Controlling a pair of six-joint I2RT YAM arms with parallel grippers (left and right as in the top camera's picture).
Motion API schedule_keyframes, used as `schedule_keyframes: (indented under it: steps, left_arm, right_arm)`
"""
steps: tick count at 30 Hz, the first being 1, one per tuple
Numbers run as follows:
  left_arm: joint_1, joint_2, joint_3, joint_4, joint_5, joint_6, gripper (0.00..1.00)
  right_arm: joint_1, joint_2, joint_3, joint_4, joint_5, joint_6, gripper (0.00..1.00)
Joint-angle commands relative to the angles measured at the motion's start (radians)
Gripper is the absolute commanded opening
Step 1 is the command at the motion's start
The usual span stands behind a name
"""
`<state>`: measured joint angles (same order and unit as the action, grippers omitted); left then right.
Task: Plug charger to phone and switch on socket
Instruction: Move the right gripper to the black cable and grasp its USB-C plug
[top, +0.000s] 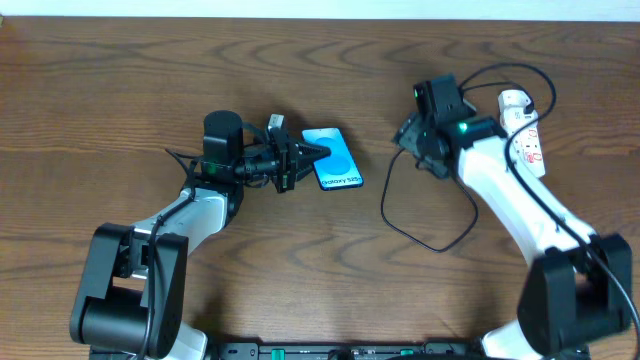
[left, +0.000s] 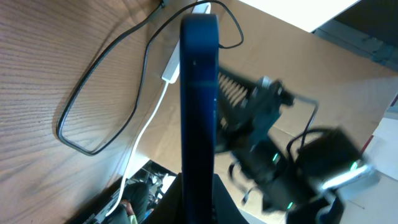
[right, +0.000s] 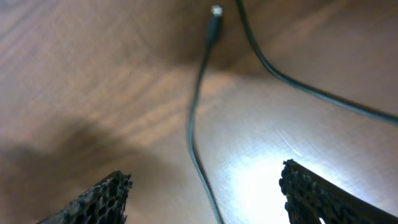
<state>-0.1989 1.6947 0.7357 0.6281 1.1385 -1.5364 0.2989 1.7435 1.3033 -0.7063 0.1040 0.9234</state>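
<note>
Left gripper (top: 300, 163) is clamped on the phone (top: 333, 160), pinching its left edge. Screen faces up, cyan, with the "Galaxy" text readable. From the left wrist the phone (left: 199, 93) shows edge-on, a dark slab running straight up the frame. It's held well off the table (top: 150, 80). It sits a bit left of centre, well apart from the socket (top: 528, 135).

Right gripper (top: 415, 135) is low over the table, right of the phone, and not touching it. Its fingers (right: 102, 196) are spread wide with nothing between them. The charger (right: 198, 106) lies on the wood below the gap, and its connector tip (right: 214, 17) is loose on the table just beyond the fingers.

Socket is at the far right, partly under the right arm. The charger (top: 383, 205) loops out toward the near side from there. A white cord (left: 146, 124) runs alongside it in the left wrist view.
</note>
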Motion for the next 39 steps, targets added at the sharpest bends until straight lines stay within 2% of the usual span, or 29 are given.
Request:
schedule_keyframes:
  steps: [1, 10, 18, 23, 30, 33, 39]
  left_arm:
    - [0.003, -0.009, 0.026, 0.008, 0.017, 0.021, 0.07]
    - [0.003, -0.009, 0.026, 0.008, 0.017, 0.021, 0.07]
    - [0.003, -0.009, 0.026, 0.008, 0.017, 0.021, 0.07]
    - [0.003, -0.009, 0.026, 0.008, 0.017, 0.021, 0.08]
    - [0.003, -0.009, 0.026, 0.008, 0.017, 0.021, 0.08]
    - [0.003, -0.009, 0.026, 0.008, 0.018, 0.021, 0.07]
    - [0.003, -0.009, 0.026, 0.008, 0.018, 0.021, 0.08]
  right_arm:
    - [-0.020, 0.084, 0.098, -0.026, 0.010, 0.023, 0.75]
    - [-0.025, 0.307, 0.239, -0.088, 0.022, 0.010, 0.72]
    - [-0.014, 0.380, 0.241, -0.017, 0.144, -0.024, 0.72]
    - [-0.006, 0.408, 0.240, 0.037, 0.145, -0.057, 0.72]
    - [0.014, 0.452, 0.240, 0.041, 0.145, -0.057, 0.61]
    - [0.016, 0.478, 0.240, 0.042, 0.145, -0.057, 0.53]
    - [0.017, 0.501, 0.240, 0.036, 0.154, -0.057, 0.48]
